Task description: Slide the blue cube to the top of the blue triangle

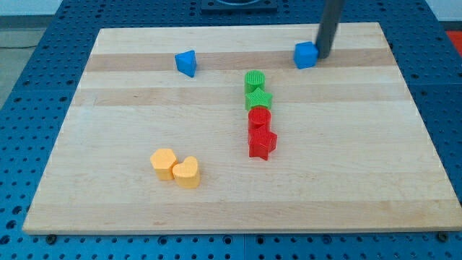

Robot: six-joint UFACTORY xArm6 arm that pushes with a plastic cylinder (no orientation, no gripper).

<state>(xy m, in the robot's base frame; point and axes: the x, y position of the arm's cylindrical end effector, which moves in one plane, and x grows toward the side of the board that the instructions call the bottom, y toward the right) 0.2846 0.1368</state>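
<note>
The blue cube (306, 55) sits near the view's top right on the wooden board (144, 209). The blue triangle (186, 63) lies at the view's top left of centre, well to the left of the cube and at about the same height. My tip (323, 55) stands just to the right of the blue cube, touching or almost touching its right side. The dark rod rises from there to the view's top edge.
A green cylinder (255, 80), a green star (258, 99), a red cylinder (259, 118) and a red star (262, 142) form a column in the middle. Two yellow blocks (164, 163) (187, 172) lie at the lower left.
</note>
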